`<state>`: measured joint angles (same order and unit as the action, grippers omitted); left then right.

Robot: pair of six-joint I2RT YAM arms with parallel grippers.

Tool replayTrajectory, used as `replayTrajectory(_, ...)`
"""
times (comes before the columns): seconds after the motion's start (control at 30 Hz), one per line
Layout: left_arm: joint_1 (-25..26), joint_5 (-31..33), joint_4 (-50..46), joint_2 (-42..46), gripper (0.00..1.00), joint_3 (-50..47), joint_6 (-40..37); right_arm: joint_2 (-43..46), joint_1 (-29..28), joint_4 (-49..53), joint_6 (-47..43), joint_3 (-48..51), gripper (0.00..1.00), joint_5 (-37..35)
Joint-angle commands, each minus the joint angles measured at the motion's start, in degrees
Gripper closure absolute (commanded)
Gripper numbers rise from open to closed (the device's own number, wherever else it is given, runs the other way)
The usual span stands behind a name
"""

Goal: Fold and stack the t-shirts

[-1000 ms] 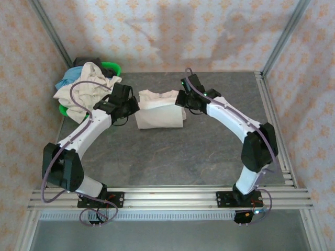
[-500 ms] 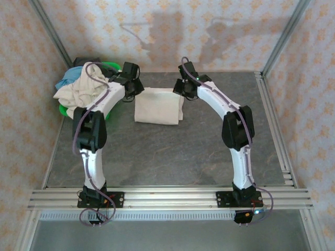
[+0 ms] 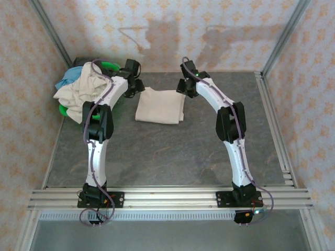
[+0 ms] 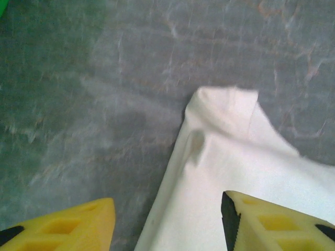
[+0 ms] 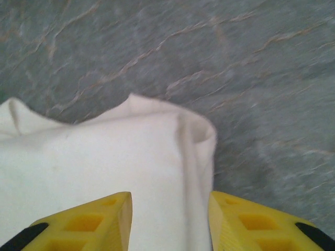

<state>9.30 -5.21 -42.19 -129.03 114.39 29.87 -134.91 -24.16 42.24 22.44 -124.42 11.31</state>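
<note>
Below both claws: cream t-shirt [image 3: 159, 106] lies folded; left gripper [image 4: 165, 201] and right gripper [image 5: 168, 196] just parted, half-wide (nothing held). Fold looks done; stack pending.

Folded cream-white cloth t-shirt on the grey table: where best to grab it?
Likely the two far corners of the folded cream-white cloth t-shirt, one per gripper, coming down from above. In the wrist views each corner is a puckered, layered bump lifted off the grey stone-patterned table, so a pinch can catch every layer. The left gripper and right gripper hang open by them.
</note>
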Motion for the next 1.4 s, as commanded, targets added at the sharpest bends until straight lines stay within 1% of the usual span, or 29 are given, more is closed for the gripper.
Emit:
replayTrajectory(0.0,1.8,-1.7,4.4,2.2,0.53,-2.2,-2.1,-1.3,-2.8,-2.0,-1.7,-2.4,0.61,1.7)
replayTrajectory(0.07,1.6,-3.4,2.4,-1.8,0.61,1.2,-1.4,-4.9,-2.7,-0.4,-1.5,-6.4,0.64,1.1)
replayTrajectory(0.1,1.1,-4.2,1.8,-4.0,0.63,2.7,-0.3,-6.6,-2.6,-0.5,-0.8,-8.0,0.68,0.6)
replayTrajectory(0.17,0.2,-7.9,3.6,-7.5,0.64,4.4,0.5,-9.9,-1.9,-0.8,0.4,-11.6,0.75,1.8)
replayTrajectory(0.2,-0.1,-9.1,4.7,-9.1,0.64,5.4,2.8,-11.7,-1.6,-0.4,1.2,-13.5,0.76,1.6)
replayTrajectory(0.3,-0.2,-9.5,3.6,-13.8,0.64,11.0,3.1,-14.9,-1.0,2.4,1.9,-17.7,0.77,-0.3)
replayTrajectory(0.4,-0.2,-8.9,1.3,-17.5,0.60,16.5,2.7,-15.1,-0.4,3.0,1.7,-16.2,0.77,-1.4)
replayTrajectory(0.43,-0.3,-8.7,0.8,-18.3,0.58,17.8,2.7,-14.8,-0.3,3.3,1.4,-15.2,0.79,-1.8)
replayTrajectory(0.5,-0.2,-8.6,0.5,-19.4,0.54,19.8,2.4,-13.1,-0.3,2.3,0.4,-10.9,0.85,-1.2)
replayTrajectory(0.57,-0.3,-9.1,0.1,-20.6,0.49,22.1,1.7,-9.6,-0.6,-0.5,0.0,-3.2,0.88,0.0)
replayTrajectory(0.7,-0.2,-11.8,-1.9,-23.2,0.45,27.4,1.1,-0.1,-2.5,-6.9,0.7,14.3,0.89,-2.5)
replayTrajectory(0.73,-0.2,-12.5,-2.2,-23.2,0.45,28.0,-0.1,2.8,-3.2,-8.4,1.5,18.9,0.90,-3.0)
replayTrajectory(0.83,-0.2,-12.9,-3.2,-20.8,0.39,28.0,-2.8,11.3,-6.0,-10.8,4.1,32.2,0.90,-6.5)
replayTrajectory(0.9,-0.2,-12.0,-4.4,-18.0,0.35,27.5,-4.9,17.9,-7.4,-13.0,5.5,40.4,0.86,-8.1)
replayTrajectory(1.0,0.0,-10.9,-4.6,-11.5,0.32,23.7,-7.4,26.3,-8.6,-16.6,6.2,47.7,0.80,-8.2)
replayTrajectory(1.07,0.6,-10.3,-3.0,-5.4,0.31,17.4,-8.9,28.4,-9.2,-19.0,4.3,48.6,0.75,-8.6)
replayTrajectory(1.1,1.0,-9.5,-2.1,-2.7,0.31,13.7,-9.4,27.8,-9.2,-19.5,3.0,47.9,0.72,-8.8)
replayTrajectory(1.17,2.1,-8.1,0.4,3.7,0.31,4.4,-10.3,24.0,-9.3,-18.2,0.2,43.5,0.66,-9.7)
replayTrajectory(1.23,3.3,-6.0,2.8,8.9,0.31,-4.6,-10.2,19.1,-9.0,-16.1,-1.9,38.0,0.64,-11.3)
replayTrajectory(1.33,4.7,-4.1,5.6,14.1,0.32,-16.0,-9.1,11.9,-7.8,-13.8,-4.3,30.1,0.58,-8.5)
replayTrajectory(1.37,4.9,-3.3,6.1,15.1,0.32,-19.1,-8.5,9.8,-7.3,-12.2,-4.3,27.6,0.56,-8.5)
